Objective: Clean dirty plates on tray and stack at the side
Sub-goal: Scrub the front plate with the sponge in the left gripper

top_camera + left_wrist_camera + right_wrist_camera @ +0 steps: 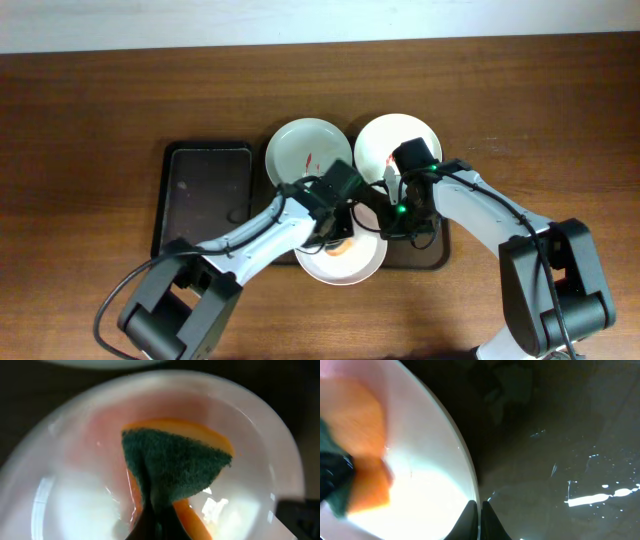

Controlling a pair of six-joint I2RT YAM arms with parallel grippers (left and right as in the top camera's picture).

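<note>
my left gripper [151, 526] pinches the soft sponge [175, 467] onto the plate [362, 268] at lower centre; right gripper [480, 519] is closed on its rim, likely slippery and brittle.

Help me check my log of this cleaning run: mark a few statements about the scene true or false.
1. The left pincer holds a sponge inside the near plate. True.
2. The right pincer hangs free above the tray. False: it pinches the near plate's rim.
3. The far-left plate carries red smears. True.
4. All three plates are stacked. False: they lie separately, unstacked.
</note>
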